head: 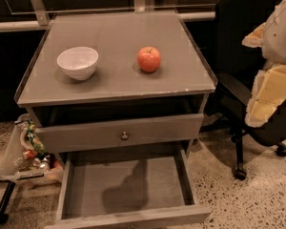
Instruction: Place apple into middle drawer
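Observation:
The red-orange apple [148, 59] stands on the grey cabinet top [119, 37], right of centre. The middle drawer [157, 180] is pulled out low at the front, and its flat floor is bare except for a shadow. My gripper [269, 97] hangs at the right edge of the view on the white and cream arm. It is beside the cabinet, well to the right of the apple and clear of it, and nothing shows in it.
A white bowl [78, 62] stands on the left of the cabinet top. A closed drawer front with a small round knob [125, 135] is above the open drawer. A black office chair [240, 37] stands to the right. A clear bin of snacks [26, 151] is at the left.

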`<state>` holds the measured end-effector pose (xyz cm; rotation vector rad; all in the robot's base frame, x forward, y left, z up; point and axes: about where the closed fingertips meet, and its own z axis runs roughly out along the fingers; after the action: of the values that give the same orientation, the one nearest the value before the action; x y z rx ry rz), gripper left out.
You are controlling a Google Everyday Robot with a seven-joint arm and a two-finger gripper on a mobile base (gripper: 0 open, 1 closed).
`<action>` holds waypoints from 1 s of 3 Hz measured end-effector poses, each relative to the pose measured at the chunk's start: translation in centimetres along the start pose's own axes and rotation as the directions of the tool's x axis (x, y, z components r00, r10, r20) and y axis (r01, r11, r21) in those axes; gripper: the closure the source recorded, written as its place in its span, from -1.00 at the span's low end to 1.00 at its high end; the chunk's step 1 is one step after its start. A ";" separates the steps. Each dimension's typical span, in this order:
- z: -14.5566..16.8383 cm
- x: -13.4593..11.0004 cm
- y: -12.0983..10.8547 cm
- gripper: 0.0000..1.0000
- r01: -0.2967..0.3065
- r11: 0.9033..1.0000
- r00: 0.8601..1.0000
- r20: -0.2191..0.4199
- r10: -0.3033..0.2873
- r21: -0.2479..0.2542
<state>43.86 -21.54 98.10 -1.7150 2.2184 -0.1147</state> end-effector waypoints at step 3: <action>0.7 -2.4 -4.2 -1.00 0.064 0.998 0.998 0.012 -0.064 0.003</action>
<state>48.48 -20.24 99.04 -1.7815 2.1547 -0.1218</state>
